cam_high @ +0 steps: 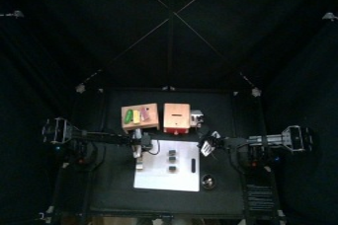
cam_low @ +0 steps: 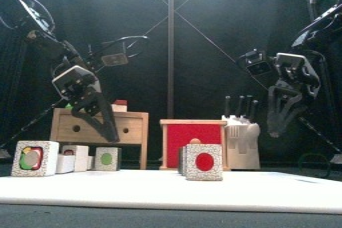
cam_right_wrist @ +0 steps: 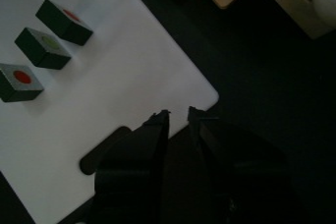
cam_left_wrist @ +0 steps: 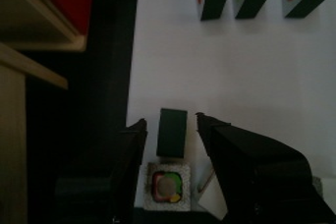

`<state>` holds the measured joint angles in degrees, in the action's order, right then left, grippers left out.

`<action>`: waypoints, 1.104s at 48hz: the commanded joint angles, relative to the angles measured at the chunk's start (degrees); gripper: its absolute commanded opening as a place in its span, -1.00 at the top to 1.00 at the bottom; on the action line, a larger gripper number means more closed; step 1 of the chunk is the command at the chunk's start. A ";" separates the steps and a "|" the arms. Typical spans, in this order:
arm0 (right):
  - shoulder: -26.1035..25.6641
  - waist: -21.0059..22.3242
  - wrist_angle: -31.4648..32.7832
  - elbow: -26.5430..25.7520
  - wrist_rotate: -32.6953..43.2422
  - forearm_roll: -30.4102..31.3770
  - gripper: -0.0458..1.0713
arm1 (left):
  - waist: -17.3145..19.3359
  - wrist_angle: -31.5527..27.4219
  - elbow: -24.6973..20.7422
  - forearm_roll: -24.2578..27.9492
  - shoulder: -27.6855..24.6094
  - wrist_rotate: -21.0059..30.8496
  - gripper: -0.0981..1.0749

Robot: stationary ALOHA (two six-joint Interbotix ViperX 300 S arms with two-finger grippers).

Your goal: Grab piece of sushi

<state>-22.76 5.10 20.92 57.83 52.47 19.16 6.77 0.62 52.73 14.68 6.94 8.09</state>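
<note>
One sushi piece [cam_left_wrist: 167, 169] lies on the white board [cam_left_wrist: 237, 90] on the counter, right between the jaws of the left tool [cam_left_wrist: 175, 149], which stand wide open and grip nothing. It is dark outside, with white rice and a green centre. Next the jaws should close. The right tool [cam_right_wrist: 180, 118] hangs apart, nearly closed
</note>
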 commanded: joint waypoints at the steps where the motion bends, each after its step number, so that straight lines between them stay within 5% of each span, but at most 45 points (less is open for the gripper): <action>1: -0.53 -0.35 -0.35 -1.32 0.09 -0.09 -0.25 | -0.09 2.81 -2.02 0.62 0.70 0.00 -0.58; 13: -0.44 -0.53 -0.44 -1.41 0.00 0.18 -0.25 | -0.70 14.06 -6.50 0.79 -7.03 0.09 -0.58; 30: -0.53 -0.97 -0.44 -1.49 0.00 -0.09 -0.25 | -1.67 14.15 -14.15 0.53 -13.62 0.18 -0.61; 53: -0.53 -1.32 -0.44 -1.49 0.09 -0.09 -0.25 | -5.27 14.06 -15.56 -3.25 -16.00 0.18 -0.61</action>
<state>-22.76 3.96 20.83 57.57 52.47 19.16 1.93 14.24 38.50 12.04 -9.05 8.35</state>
